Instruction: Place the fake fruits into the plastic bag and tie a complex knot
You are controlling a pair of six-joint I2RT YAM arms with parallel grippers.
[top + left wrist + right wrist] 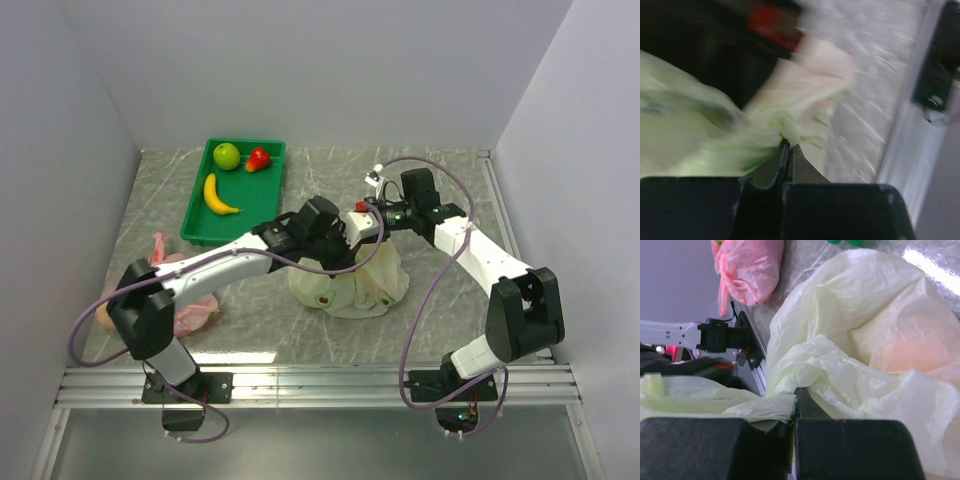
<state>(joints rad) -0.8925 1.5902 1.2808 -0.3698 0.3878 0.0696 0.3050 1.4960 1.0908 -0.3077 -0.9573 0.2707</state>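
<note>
The plastic bag (350, 285) sits as a crumpled pale green heap in the middle of the table, with an orange-pink fruit (905, 347) showing through its film. My left gripper (347, 237) is shut on a bunched strip of the bag (700, 135), pinched at the fingertips (788, 147). Facing it just above the heap, my right gripper (360, 214) is shut on another twisted piece of the bag (865, 300). A green apple (227, 155), a small red fruit (258, 159) and a yellow banana (218, 196) lie in the green tray (195, 228).
A pink plastic bag (195, 312) lies at the left beside the left arm's base, also visible from the right wrist (747, 265). White walls close in the table on three sides, and an aluminium rail (320, 380) runs along the near edge.
</note>
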